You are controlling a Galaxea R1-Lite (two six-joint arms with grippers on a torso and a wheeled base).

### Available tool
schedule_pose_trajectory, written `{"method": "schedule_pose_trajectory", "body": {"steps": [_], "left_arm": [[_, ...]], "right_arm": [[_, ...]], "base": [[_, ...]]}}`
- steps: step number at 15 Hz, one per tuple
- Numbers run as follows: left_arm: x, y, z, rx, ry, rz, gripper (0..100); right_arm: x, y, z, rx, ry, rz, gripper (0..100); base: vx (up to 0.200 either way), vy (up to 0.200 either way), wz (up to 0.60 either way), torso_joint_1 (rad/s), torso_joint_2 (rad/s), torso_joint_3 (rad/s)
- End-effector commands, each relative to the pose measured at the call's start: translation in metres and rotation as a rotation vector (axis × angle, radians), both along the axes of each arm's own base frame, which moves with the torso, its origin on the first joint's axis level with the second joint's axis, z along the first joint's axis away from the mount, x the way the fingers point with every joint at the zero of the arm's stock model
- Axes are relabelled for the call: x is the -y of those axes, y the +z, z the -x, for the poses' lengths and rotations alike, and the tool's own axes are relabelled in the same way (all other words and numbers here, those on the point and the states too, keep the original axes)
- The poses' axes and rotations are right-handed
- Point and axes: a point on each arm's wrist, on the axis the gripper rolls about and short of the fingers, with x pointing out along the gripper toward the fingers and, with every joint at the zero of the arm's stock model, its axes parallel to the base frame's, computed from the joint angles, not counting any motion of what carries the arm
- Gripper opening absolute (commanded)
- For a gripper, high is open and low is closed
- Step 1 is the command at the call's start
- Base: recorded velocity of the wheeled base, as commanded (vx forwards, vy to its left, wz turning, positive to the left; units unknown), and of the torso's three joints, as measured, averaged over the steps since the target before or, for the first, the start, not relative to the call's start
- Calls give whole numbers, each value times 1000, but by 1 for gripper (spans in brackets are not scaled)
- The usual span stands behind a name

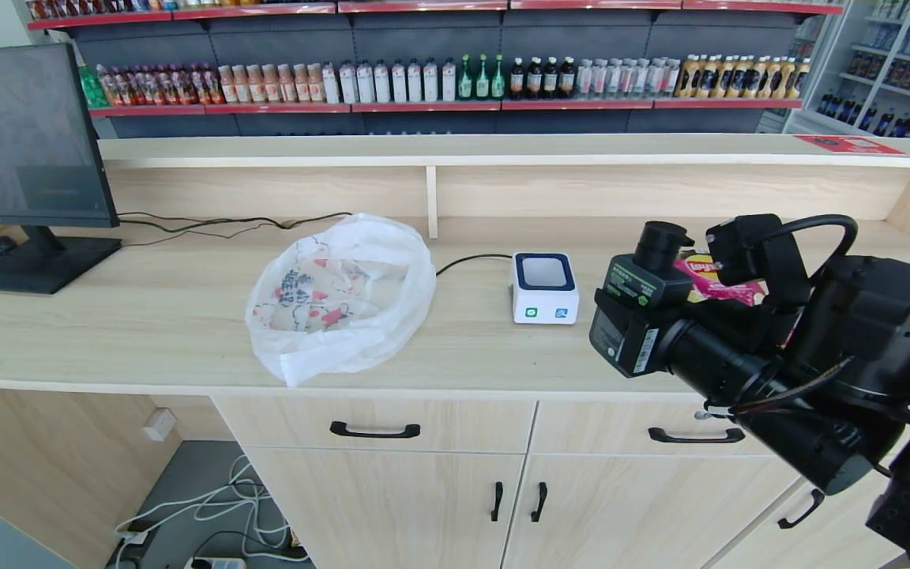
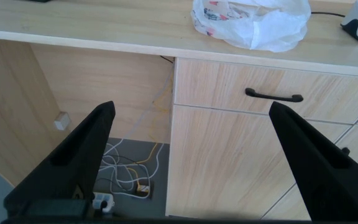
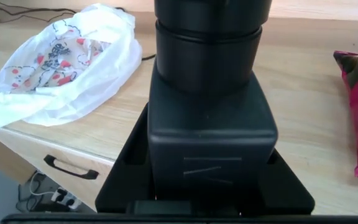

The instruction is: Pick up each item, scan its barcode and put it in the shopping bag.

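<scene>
- judging from the layout, the step in hand is scanning the black bottle in the right gripper. the pink snack bag [image 1: 731, 291] lies flat on the counter [image 1: 147, 332], on the robot's right, not yet lifted.
- the right arm [image 1: 739, 348] hangs over that end of the counter, in front of the snack bag and partly hiding it. its gripper is partly closed, around the black bottle.
- the left gripper [image 2: 197, 162] is spread wide and holds nothing. it sits low, in front of the cabinet [image 2: 229, 155] and below the counter edge, well apart from the goods.
- the scanner [image 1: 544, 287] stands between the snack bag and the shopping bag [image 1: 340, 296], its window facing up.
- the shopping bag is slumped on the counter, soft and crumpled, and its mouth is not held wide.
- the next move likely calls for a grip on the snack bag's edge, since the packet is thin, slippery and lies flat.
- after that, the barcode side would need to face the scanner window, then a drop into a floppy opening that may need holding.
</scene>
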Motion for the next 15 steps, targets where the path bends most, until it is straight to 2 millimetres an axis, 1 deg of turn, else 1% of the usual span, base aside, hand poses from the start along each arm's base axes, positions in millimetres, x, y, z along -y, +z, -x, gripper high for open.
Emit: {"method": "schedule_pose_trajectory", "body": {"steps": [1,3,6,8,9,11,12,13,14,15], "left_arm": [[0,0,0,2,1,4,100],[0,0,0,2,2,9,100],[0,0,0,2,3,7,100],[0,0,0,2,3,7,100],[0,0,0,2,3,7,100],[0,0,0,2,1,7,100],[0,0,0,2,3,7,100],[0,0,0,2,3,7,100],[0,0,0,2,3,7,100],[0,0,0,2,3,6,100]], "right_arm": [[-2,-4,-3,-13,0,10,0],[-2,-4,-4,-13,8,10,0],[-1,-3,-11,-1,-8,14,0],[-8,-2,-27,54,-17,40,0],[-18,-3,-43,95,-7,50,0],[-31,-15,-64,119,6,50,0],[-26,-19,-80,142,-20,52,0],[-21,-15,-93,186,-52,53,0],[-9,-11,-106,228,-89,57,0],[-3,-7,-116,268,-50,57,0]], "base": [[200,0,0,7,2,7],[0,0,0,0,0,0],[0,0,0,0,0,0],[0,0,0,0,0,0],[0,0,0,0,0,0],[0,0,0,0,0,0],[0,0,0,0,0,0],[0,0,0,0,0,0],[0,0,0,0,0,0],[0,0,0,0,0,0]]}}
